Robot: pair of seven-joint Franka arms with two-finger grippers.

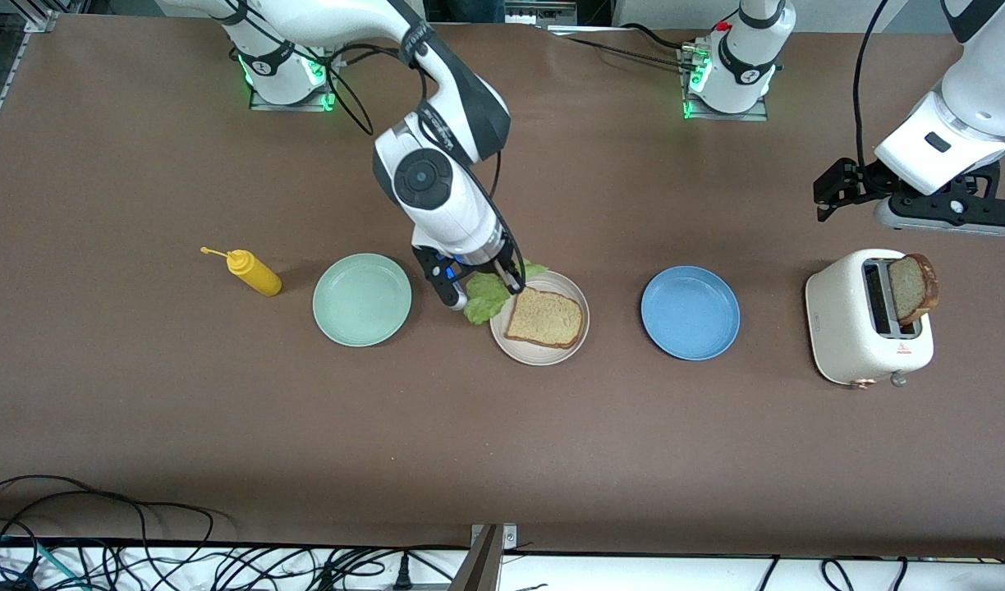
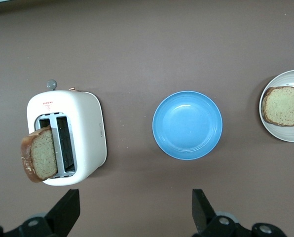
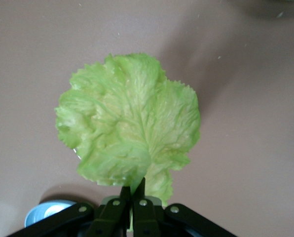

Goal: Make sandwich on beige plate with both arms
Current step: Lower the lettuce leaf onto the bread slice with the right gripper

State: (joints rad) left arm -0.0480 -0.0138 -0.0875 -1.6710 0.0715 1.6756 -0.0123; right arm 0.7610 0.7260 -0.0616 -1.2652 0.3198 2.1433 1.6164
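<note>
Carrying the lettuce leaf (image 1: 488,297) pinched at its stem, the right gripper (image 1: 479,285) hangs over the beige plate (image 1: 543,355) rim, beside the bread slice (image 1: 545,318). Released here, the leaf would likely drape off-plate. The left gripper (image 1: 831,193) waits, fingers apart, above the toaster (image 1: 855,345); only the right wrist view shows the pinch.

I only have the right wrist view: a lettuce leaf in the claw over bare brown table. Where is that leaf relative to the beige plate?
Observer: The right claw holds the lettuce leaf over the rim of the beige plate, on the side toward the right arm's end of the table, beside the bread slice lying on the plate.
Operator: What is the left arm doing?
Observer: It waits, with the left claw open above the table by the toaster, where a second slice stands in a slot.
</note>
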